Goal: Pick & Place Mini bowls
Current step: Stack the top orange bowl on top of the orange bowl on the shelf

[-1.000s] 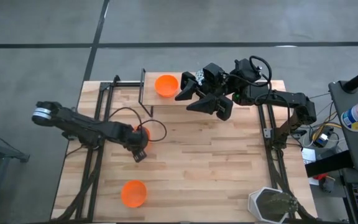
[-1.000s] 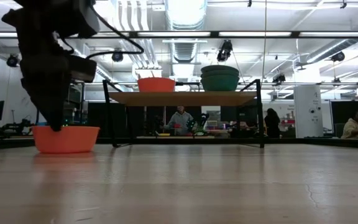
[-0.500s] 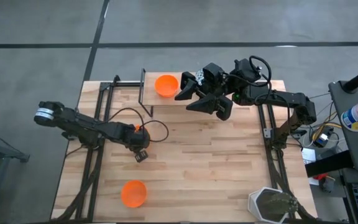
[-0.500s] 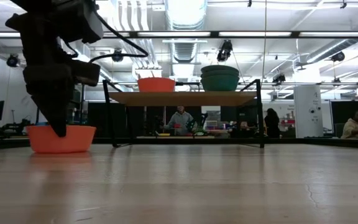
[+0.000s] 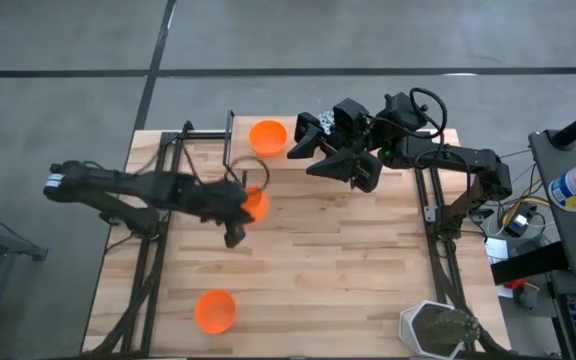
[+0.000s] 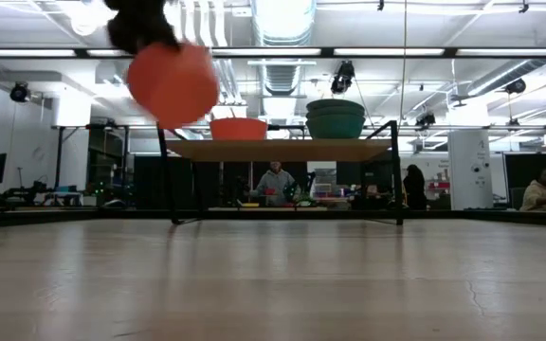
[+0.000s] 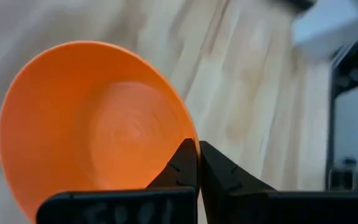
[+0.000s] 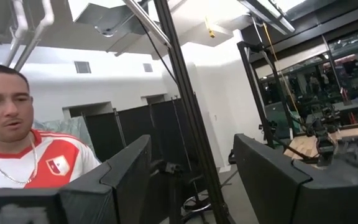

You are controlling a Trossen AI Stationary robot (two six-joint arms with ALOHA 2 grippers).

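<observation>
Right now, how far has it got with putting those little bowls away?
One orange bowl already sits on the raised shelf. The left gripper is carrying a second orange bowl above the table. A third orange bowl waits near the front edge. The right gripper, open, hovers by the shelf.

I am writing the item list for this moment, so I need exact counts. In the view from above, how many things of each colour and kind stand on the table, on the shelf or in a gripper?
Orange bowls: 3
Speckled bowls: 1 in sight; the right arm may hide more
White hexagonal pot: 1
Total: 5
</observation>
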